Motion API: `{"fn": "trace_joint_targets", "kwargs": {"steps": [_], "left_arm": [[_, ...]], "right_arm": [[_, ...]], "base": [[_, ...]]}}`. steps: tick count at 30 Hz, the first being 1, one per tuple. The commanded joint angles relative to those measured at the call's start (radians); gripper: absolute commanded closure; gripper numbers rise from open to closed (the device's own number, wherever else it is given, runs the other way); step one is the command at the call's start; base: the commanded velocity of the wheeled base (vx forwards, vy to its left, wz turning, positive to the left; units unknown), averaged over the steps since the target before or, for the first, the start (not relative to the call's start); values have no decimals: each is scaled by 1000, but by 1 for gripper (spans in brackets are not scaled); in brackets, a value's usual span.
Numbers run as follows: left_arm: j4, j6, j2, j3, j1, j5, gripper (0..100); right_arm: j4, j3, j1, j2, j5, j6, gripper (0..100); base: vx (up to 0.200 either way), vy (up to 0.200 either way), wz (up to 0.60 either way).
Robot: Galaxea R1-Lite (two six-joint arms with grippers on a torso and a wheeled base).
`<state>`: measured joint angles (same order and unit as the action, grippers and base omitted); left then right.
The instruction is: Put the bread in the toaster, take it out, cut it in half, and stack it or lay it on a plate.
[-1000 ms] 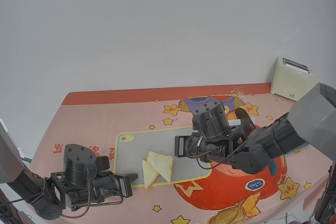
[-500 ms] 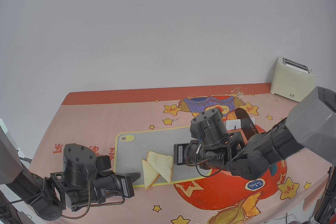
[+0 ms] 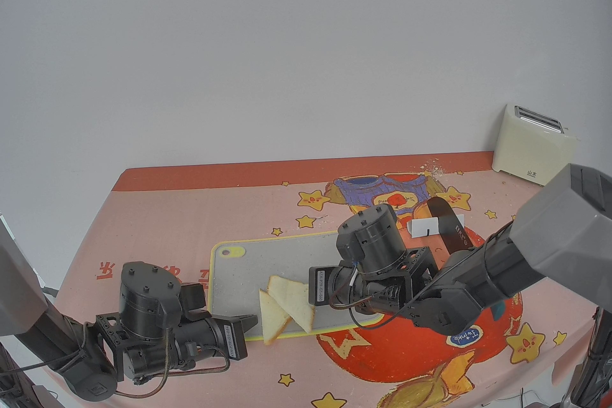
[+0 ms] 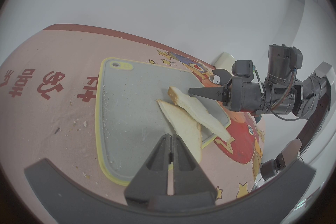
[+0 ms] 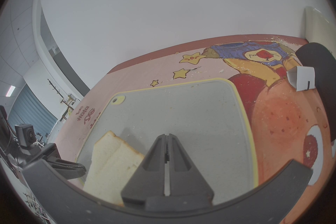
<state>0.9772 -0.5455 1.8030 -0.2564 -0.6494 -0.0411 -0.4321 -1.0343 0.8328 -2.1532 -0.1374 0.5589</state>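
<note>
Two triangular bread halves lie overlapping at the near edge of the grey cutting board [image 3: 255,266]: one [image 3: 296,299] partly on top of the other [image 3: 272,317]. My right gripper [image 3: 317,289] is shut and empty, its tip just right of the upper half [image 4: 196,111]. In the right wrist view its closed fingers [image 5: 166,144] point over the board beside the bread [image 5: 112,161]. My left gripper [image 3: 255,321] is shut and empty, low at the board's near left edge, pointing at the lower half [image 4: 183,126]. The cream toaster [image 3: 532,146] stands at the far right.
A black flat object [image 3: 447,219] leans in a small white stand [image 3: 426,227] on the mat behind my right wrist. Crumbs are scattered over the board and the mat [image 4: 75,123]. The pink printed mat [image 3: 172,218] has open room to the left and behind the board.
My right gripper has moved left and down, closer to the bread halves. The left gripper has edged slightly right toward the board. The bread has not moved.
</note>
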Motion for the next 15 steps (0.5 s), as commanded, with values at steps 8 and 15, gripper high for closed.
{"fn": "trace_joint_targets", "kwargs": {"steps": [8,15], "left_arm": [[6,-1,58,-17,-32,0,100],[5,-1,59,-26,-38,0,100]], "right_arm": [[15,13,2,30,-1,30,100],[90,-4,17,58,1,65,100]], "base": [[0,0,0],[0,0,0]]}}
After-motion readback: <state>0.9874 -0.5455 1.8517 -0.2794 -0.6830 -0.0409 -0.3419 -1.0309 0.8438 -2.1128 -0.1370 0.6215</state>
